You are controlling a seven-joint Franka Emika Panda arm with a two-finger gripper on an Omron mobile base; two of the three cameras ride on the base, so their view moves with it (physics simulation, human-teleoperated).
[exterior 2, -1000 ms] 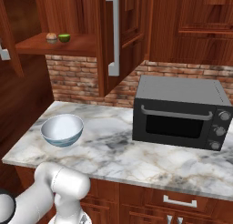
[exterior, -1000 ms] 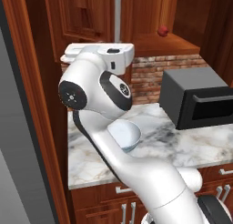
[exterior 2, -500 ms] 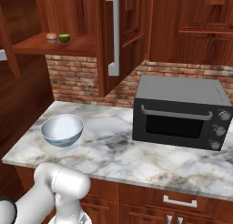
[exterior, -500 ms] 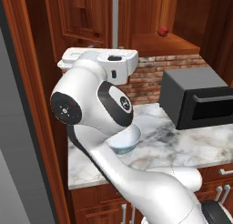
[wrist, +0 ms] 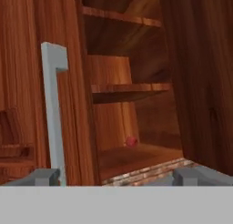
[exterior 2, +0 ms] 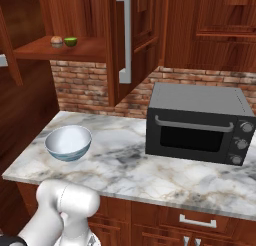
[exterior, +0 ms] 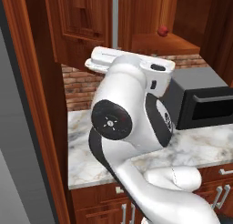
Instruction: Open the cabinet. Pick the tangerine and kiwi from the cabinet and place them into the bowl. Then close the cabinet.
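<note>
The cabinet (exterior 2: 95,20) stands open, and its door with the long silver handle (exterior 2: 125,35) is swung out over the counter. On its lowest shelf the dull orange tangerine (exterior 2: 56,40) and the lime-green kiwi (exterior 2: 70,41) sit side by side. Below them the bowl (exterior 2: 68,142) rests on the marble counter with nothing in it. In the hand view my gripper (wrist: 117,177) is open, its tips wide apart with nothing between them. It faces the open cabinet (wrist: 132,91), and the door handle (wrist: 53,114) rises just above its left fingertip (wrist: 43,176).
A black microwave (exterior 2: 197,122) stands on the counter to the right of the bowl. A small red fruit (wrist: 131,141) lies on the lowest shelf, deep inside. My arm's white elbow (exterior: 132,109) blocks the middle of the left base view. Low cabinets run under the counter (exterior 2: 135,170).
My arm's elbow has swung right and a little down in the left base view, toward the camera, and now hides the bowl there. The jaws have spread wide. The fruits and bowl have not moved.
</note>
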